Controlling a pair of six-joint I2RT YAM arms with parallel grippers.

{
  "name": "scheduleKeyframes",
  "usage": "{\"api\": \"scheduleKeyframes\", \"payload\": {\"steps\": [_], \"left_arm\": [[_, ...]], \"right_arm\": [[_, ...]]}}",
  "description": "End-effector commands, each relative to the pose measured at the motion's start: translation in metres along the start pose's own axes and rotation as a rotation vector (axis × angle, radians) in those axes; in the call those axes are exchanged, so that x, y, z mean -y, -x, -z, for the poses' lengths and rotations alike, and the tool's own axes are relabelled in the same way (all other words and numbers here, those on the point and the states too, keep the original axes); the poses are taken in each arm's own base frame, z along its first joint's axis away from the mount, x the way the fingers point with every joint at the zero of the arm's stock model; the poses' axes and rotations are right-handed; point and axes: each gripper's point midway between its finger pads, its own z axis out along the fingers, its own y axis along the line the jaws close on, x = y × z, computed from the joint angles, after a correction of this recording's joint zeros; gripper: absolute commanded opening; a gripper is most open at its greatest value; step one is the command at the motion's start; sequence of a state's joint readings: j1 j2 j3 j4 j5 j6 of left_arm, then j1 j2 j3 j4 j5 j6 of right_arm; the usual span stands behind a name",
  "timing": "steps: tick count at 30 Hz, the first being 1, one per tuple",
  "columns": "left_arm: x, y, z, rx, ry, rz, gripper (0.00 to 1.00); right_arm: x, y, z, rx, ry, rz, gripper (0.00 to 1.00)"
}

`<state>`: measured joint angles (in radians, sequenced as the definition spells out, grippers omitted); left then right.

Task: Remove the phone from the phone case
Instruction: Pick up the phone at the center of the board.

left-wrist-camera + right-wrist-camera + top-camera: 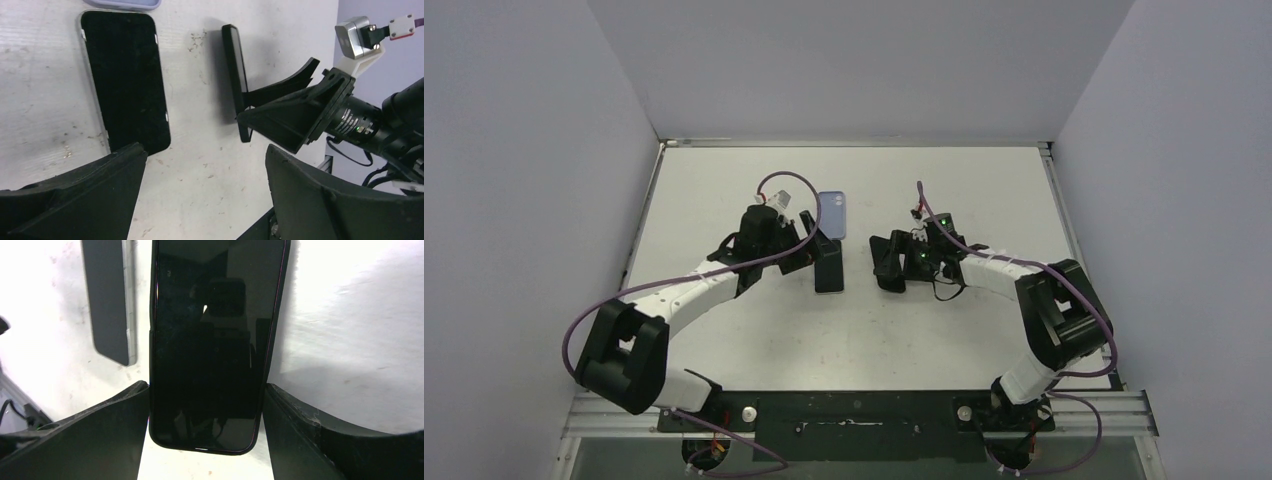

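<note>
My right gripper (206,390) is shut on a phone (215,340) that sits in a thin black phone case (200,450), one finger pressing each long side. In the left wrist view the cased phone (234,70) shows edge-on, held up off the flat. From above it is a dark slab (888,262) in front of the right wrist. My left gripper (205,190) is open over bare table with nothing between its fingers, just left of the right gripper (892,272).
A bare black phone with silver edges (125,80) lies flat by my left finger (75,195); it also shows in the top view (828,270) and the right wrist view (111,300). A lilac case (832,215) lies just beyond it. Walls enclose the table (724,180).
</note>
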<state>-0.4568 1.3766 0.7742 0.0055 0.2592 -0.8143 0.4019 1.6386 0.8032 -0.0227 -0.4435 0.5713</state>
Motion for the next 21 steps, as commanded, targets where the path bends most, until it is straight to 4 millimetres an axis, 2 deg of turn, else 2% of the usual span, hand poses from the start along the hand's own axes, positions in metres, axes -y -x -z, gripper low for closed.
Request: {"api": "scheduleKeyframes", "payload": {"steps": [1,7,12,16,21], "left_arm": [[0.044,0.014,-0.010,-0.025,-0.144,0.070,0.86],[0.053,0.006,-0.027,-0.076,-0.142,0.076,0.82],[0.048,-0.008,-0.037,-0.123,-0.106,0.105,0.80],[0.047,-0.017,-0.042,-0.133,-0.098,0.120,0.77],[0.049,-0.022,-0.048,-0.137,-0.101,0.131,0.65]], "right_arm": [[-0.061,0.019,0.014,0.087,0.211,0.068,0.00],[-0.090,0.014,0.024,0.128,0.290,0.122,0.00],[-0.096,0.014,0.026,0.146,0.301,0.130,0.00],[-0.109,0.015,0.034,0.166,0.348,0.146,0.00],[-0.125,0.014,0.042,0.189,0.393,0.183,0.00]]}}
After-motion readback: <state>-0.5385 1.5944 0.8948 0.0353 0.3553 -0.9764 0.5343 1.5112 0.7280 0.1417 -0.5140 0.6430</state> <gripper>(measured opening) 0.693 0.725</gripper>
